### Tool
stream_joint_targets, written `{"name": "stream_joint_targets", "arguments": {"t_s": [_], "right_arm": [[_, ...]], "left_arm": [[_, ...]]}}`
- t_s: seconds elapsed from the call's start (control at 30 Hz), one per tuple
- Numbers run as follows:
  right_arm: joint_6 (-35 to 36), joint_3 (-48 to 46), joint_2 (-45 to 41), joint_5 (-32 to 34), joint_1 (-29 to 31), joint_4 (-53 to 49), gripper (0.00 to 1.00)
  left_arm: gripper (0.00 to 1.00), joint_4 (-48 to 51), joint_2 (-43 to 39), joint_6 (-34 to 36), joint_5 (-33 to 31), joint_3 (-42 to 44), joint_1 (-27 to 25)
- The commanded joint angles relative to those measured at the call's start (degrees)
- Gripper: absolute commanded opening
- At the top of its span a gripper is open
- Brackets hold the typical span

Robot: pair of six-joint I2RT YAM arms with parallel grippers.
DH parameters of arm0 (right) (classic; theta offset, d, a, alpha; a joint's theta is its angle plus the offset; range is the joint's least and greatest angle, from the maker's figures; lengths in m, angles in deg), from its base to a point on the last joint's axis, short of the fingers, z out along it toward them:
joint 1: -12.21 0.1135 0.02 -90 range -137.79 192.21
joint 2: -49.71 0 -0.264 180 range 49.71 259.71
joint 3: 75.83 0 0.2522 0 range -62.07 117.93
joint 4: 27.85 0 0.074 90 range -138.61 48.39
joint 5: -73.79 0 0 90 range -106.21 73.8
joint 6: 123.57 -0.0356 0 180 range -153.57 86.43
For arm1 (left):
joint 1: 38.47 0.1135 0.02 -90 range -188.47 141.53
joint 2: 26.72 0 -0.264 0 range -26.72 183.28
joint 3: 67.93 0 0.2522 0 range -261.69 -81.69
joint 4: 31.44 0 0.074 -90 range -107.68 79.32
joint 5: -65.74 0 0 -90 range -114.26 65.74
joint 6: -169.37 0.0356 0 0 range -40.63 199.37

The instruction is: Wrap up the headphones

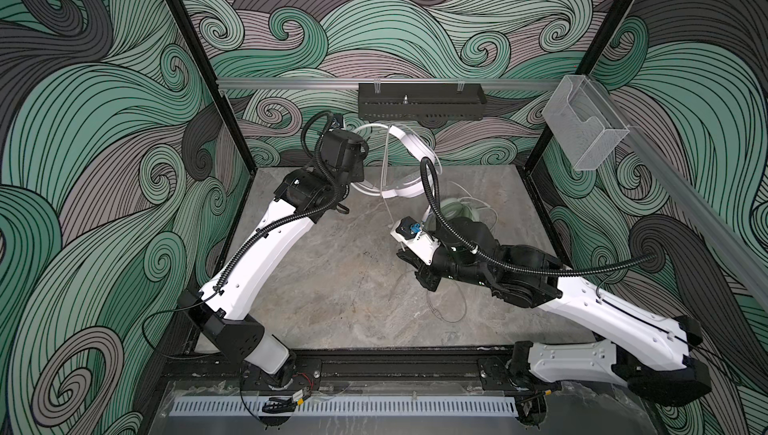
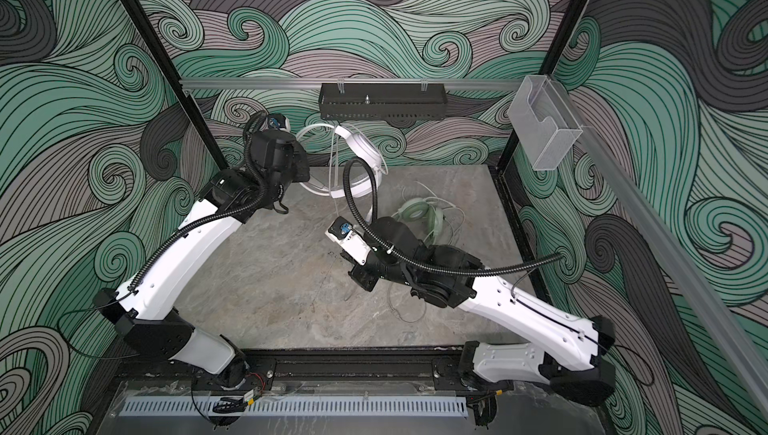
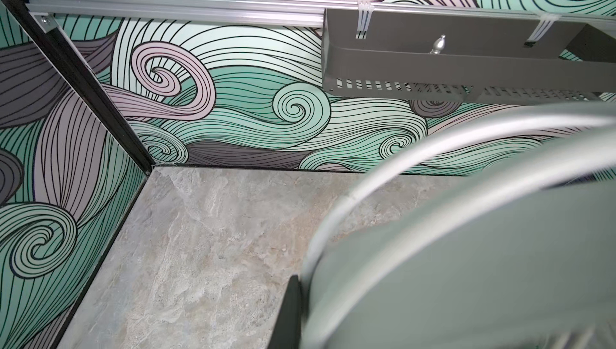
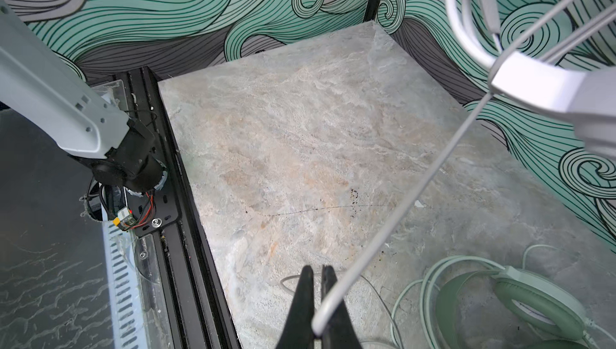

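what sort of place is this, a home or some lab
Most likely a robot test cell, not a home: a left arm and right arm bolted to a front rail, boxed in by wave-printed walls on a black frame.

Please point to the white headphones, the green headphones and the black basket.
white headphones (image 1: 411,144): in a top view, on the headband.
green headphones (image 4: 536,307): right wrist view, on the earcup.
black basket (image 2: 382,110): in a top view, on its front wall.
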Motion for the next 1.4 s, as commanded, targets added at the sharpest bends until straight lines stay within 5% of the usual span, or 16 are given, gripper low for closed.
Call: {"name": "stream_joint_targets", "arguments": {"t_s": [0.0,0.33,0.5,0.7,1.07,1.37], "right_arm": [[0.00,4.13,0.78,-5.16,1.69,-4.65,0.00],[-3.68,5.53,1.81,-7.33,1.74,-3.94,0.00],[-4.54,0.46,0.46,-14.13,1.74,1.87,0.00],[-2.77,-11.13,-3.98,-17.52,1.52,13.71,0.00],[-1.22,-12.69,-5.30,-18.57,-2.02,21.28,0.03],[-5.46,-16.15,-6.60,-21.07,-6.38,29.31,0.06]], "left_arm": [[0.00,-10.04,-0.14,1.06,-8.52,0.26,0.84],[0.00,-12.19,-0.47,2.80,-9.93,0.44,0.06],[0.00,-13.77,-0.37,3.70,-10.11,-0.01,0.23],[0.00,-7.91,-0.62,1.22,-4.82,-9.27,0.24],[0.00,2.17,-3.53,-8.31,1.92,-22.22,-0.83],[0.00,8.33,1.73,-12.03,10.73,-40.72,-2.05]]}}
